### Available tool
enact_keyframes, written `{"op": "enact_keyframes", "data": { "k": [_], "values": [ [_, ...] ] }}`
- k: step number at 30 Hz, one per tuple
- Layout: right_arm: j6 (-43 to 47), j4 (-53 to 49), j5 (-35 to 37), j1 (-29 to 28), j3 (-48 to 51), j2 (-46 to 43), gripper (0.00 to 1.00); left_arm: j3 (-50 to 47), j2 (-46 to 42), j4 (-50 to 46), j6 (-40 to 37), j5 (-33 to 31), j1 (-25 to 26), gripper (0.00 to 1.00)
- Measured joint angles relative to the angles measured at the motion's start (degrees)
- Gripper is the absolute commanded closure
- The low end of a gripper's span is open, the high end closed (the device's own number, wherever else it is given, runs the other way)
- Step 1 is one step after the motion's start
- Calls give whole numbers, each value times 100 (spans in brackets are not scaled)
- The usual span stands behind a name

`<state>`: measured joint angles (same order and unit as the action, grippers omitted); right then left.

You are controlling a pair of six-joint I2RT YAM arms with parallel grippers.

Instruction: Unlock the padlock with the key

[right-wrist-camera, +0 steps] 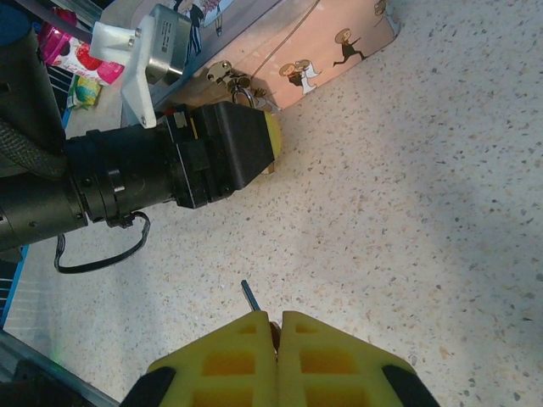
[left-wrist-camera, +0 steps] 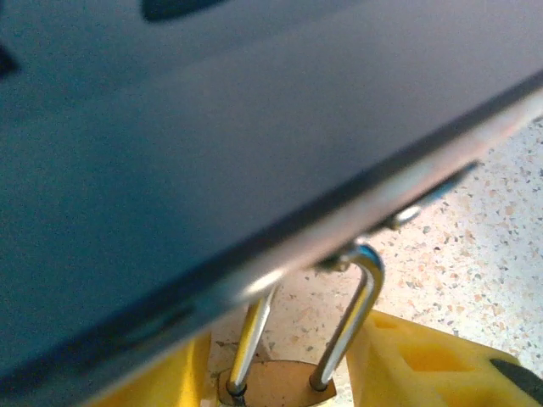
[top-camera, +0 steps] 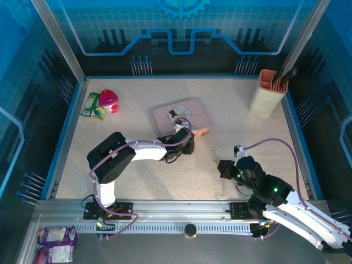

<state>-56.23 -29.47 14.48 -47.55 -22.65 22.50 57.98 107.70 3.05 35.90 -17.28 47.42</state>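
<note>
Against speckled tabletop (right-wrist-camera: 407, 212): brass padlock (left-wrist-camera: 276, 387), curved silver shackle (left-wrist-camera: 361, 301), thin dark key (right-wrist-camera: 249, 296)

The left arm (top-camera: 144, 150) reaches forward and to the right with its elbow folded. The left gripper (top-camera: 186, 142) sits low, yellow fingers (left-wrist-camera: 424, 363) standing apart. The right arm (top-camera: 294, 208) angles inward, and the right gripper (right-wrist-camera: 278, 320) has its fingers pressed together.

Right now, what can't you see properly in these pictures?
Padlock: left wrist view, bottom edge cuts off its brass body; the blurred tin hides part of the shackle.
Key: right wrist view, the shut right hand hides all but its tip.
Left hand: left wrist view, the bottom edge cuts off whether its fingers touch the padlock.
Top view: the left arm covers the padlock; the key is too small.
</note>
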Motion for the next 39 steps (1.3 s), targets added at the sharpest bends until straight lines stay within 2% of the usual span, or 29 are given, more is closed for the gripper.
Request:
{"op": "enact_keyframes", "data": {
  "k": [3, 6, 15, 24, 28, 33, 39],
  "values": [
    [-59, 57, -48, 0, 74, 28, 100, -2, 0, 24, 7, 42, -20, 64],
    [-105, 81, -90, 2, 109, 35, 100, -11, 0, 76, 0, 68, -24, 76],
    [-234, 254, -175, 0, 168, 74, 100, -260, -70, 612, 13, 264, -114, 81],
    [-516, 610, -363, 0, 472, 553, 100, -728, -402, 846, 13, 433, -304, 85],
    [-627, 1034, -529, 2, 522, 968, 100, -1147, -708, 1005, 13, 501, -490, 88],
    [-894, 1875, -684, -17, 715, 1705, 100, -1436, -938, 1130, 13, 881, -798, 93],
    [-1014, 2378, -754, -238, 713, 2426, 100, -1825, -1244, 1276, 15, 1069, -918, 96]
  ]
}}
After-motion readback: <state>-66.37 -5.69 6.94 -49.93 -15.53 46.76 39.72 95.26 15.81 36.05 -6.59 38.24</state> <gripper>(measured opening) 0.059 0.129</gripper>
